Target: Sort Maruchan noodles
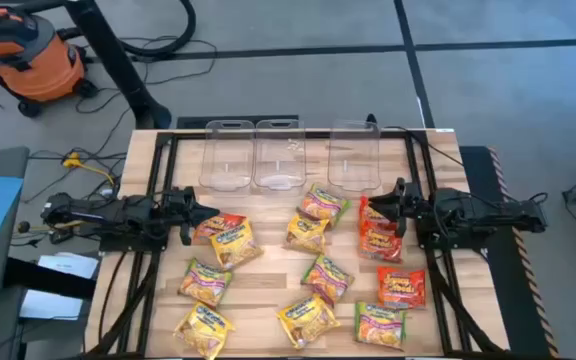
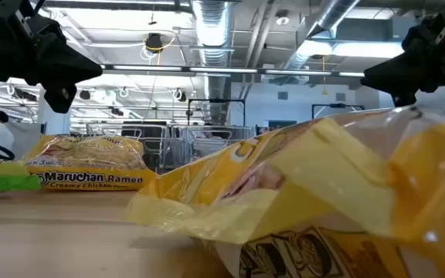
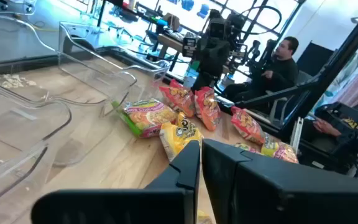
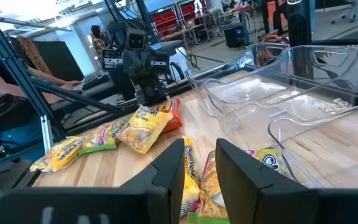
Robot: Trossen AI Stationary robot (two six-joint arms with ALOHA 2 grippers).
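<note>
A pale wooden bench [image 1: 268, 285] with a dark frame carries everything. Along its far edge stand three clear plastic bins [image 1: 278, 155] in a row, side by side. Nearer, ramen packets [image 1: 308, 275] lie scattered flat across the boards: yellow ones [image 1: 230, 240] mostly toward the left side and the near edge, red-orange ones [image 1: 378, 232] toward the right side, and green-with-pink ones [image 1: 379, 323] mixed among them. Several packets overlap or touch; others lie apart on bare wood.

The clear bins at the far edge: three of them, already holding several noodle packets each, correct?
Not quite. There are three clear bins, but the high view shows no packets in them; the noodle packets all lie loose on the table.
</note>
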